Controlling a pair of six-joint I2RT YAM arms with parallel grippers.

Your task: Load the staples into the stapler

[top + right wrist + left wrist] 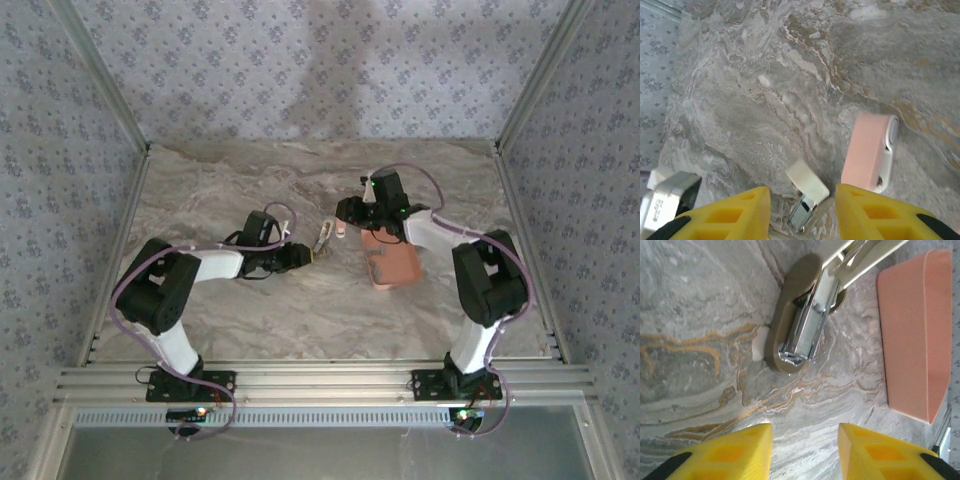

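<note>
The stapler (325, 238) lies near the middle of the desk (250, 320), between the two arms and just left of the salmon tray (390, 262). It looks hinged open, its metal channel (807, 325) bared, probably so staples can go in. The left fingers (735, 452) are spread with nothing between them, and the channel lies just beyond their tips. The right fingers (730, 215) are also parted and hold nothing. A separate pink-and-white object (867, 150) lies just past the right-hand tip, with a small whitish piece (807, 181) ahead of the gap. Whether that piece is staples I cannot tell.
</note>
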